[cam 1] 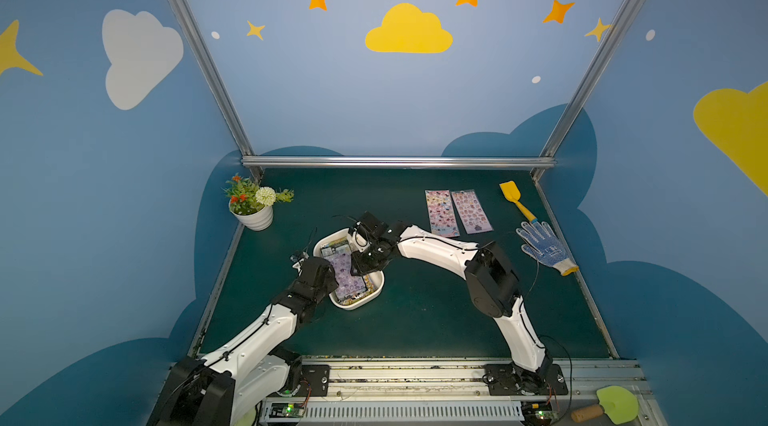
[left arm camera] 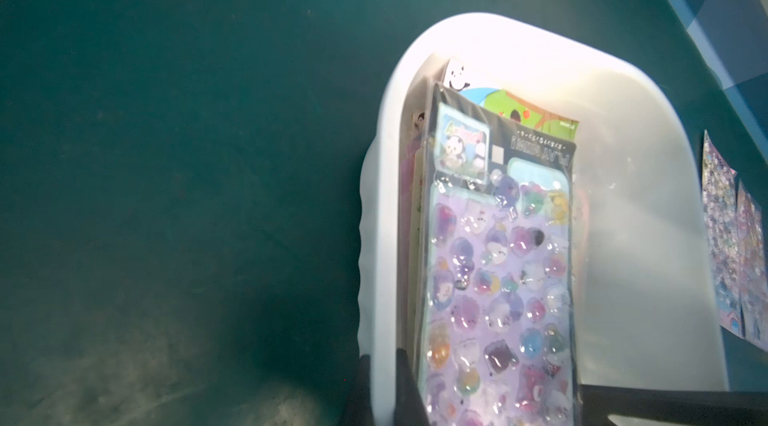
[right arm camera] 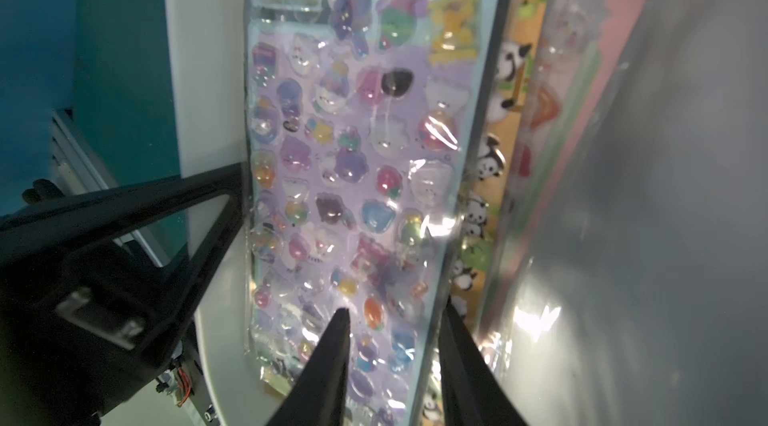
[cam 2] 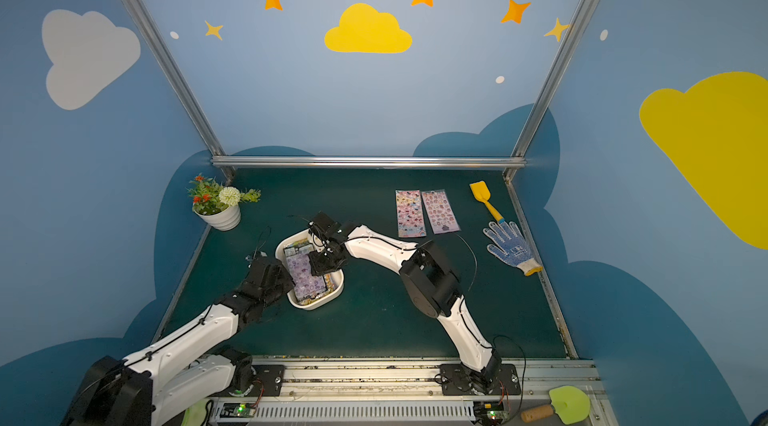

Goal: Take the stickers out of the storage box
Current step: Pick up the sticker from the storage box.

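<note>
White shells joined by black joint housings are seen on the left arm [cam 1: 249, 340] and right arm [cam 1: 436, 249]. Thin black cables [cam 2: 475, 261] are run along the links. The right gripper [right arm camera: 397, 307] is formed of black tapered fingers [right arm camera: 328, 361].

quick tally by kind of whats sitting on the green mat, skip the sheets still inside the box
sticker sheets: 2
storage box: 1
flower pot: 1
yellow shovel: 1
glove: 1
total: 6
</note>
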